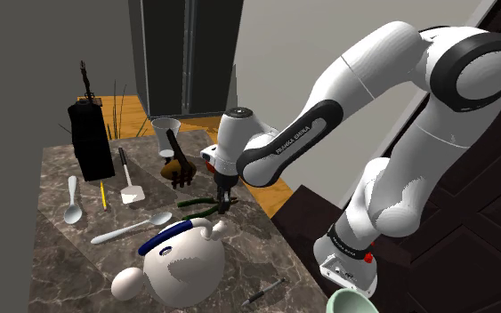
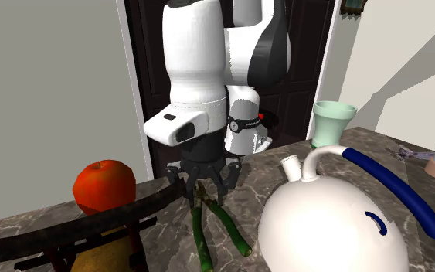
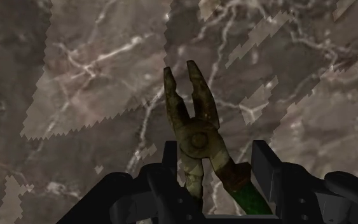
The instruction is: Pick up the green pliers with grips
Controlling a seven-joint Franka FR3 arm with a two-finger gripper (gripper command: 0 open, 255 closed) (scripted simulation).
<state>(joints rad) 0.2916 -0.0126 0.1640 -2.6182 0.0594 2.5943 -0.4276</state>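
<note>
Rusty-brown pliers [image 3: 196, 137] have green grips; counter's [image 3: 75, 76] marbled brown.

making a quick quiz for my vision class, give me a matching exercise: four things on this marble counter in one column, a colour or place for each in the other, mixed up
Things:
1. pliers
2. apple
3. teapot
4. cup

Colour or place:
a. red
b. white, with a dark blue handle
c. pale green
d. lying on the marble between the open fingers

Pairs: 1-d, 2-a, 3-b, 4-c
</note>
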